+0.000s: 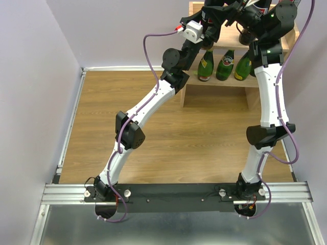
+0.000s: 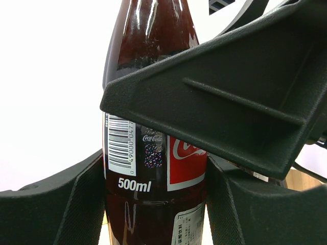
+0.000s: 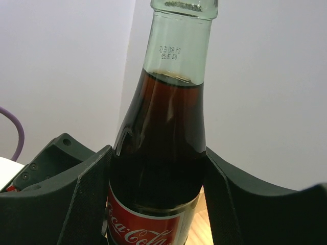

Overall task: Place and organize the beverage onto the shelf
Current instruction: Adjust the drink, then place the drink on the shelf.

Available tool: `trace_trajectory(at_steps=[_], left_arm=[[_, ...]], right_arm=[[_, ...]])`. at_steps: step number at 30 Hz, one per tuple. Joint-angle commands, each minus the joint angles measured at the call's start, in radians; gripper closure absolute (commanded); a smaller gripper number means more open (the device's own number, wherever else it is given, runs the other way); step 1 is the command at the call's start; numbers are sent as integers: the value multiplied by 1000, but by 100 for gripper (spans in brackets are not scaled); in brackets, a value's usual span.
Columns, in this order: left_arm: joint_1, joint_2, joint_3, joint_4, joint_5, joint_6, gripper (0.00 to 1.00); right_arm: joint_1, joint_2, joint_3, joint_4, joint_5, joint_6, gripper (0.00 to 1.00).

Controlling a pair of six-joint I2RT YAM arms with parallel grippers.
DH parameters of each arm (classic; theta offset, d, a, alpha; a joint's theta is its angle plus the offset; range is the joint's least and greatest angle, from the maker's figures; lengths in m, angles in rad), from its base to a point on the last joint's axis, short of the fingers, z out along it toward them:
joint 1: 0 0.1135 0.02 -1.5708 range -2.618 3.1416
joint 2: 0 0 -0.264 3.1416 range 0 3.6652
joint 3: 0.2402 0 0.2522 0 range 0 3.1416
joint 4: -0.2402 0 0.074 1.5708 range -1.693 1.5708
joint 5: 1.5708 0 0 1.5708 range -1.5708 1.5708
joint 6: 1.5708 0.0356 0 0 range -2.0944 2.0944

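While left end effector (image 2: 156,204) clamps the upright cola bottle (image 2: 153,30) at its label and right end effector (image 3: 157,204) clamps its shoulder, bottle is at shelf (image 1: 190,94) top tier, axis vertical; green bottles (image 1: 225,64) below.

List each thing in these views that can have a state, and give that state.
Left gripper: shut on cola bottle at its label.
Right gripper: shut on cola bottle's shoulder.
Cola bottle: gripped, liquid up into the neck.
Green bottles: three standing on shelf's lower tier.
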Motion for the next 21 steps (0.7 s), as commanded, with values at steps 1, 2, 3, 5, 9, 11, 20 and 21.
trace_trajectory(at_steps=[1, 2, 3, 5, 9, 11, 20, 21], left_arm=[[-17, -3, 38, 84, -5, -16, 54], [-17, -4, 38, 85, -2, -17, 52], [-17, -6, 35, 85, -2, -17, 51], [-17, -6, 37, 85, -2, -17, 49], [-17, -12, 33, 84, 2, -17, 44], [-19, -15, 33, 82, 2, -19, 41], [-19, -27, 24, 84, 2, -17, 30], [-19, -26, 23, 84, 2, -17, 30]], right_arm=[[-45, 64, 1, -42, 98, -151, 75], [-45, 65, 1, -40, 102, -159, 75], [-45, 65, 3, -34, 108, -165, 77], [-43, 67, 6, -29, 127, -184, 78], [-43, 65, 6, -22, 151, -208, 81], [-45, 65, 4, -22, 171, -211, 82], [-46, 67, 6, -12, 211, -217, 84], [-45, 64, 6, -12, 214, -217, 84]])
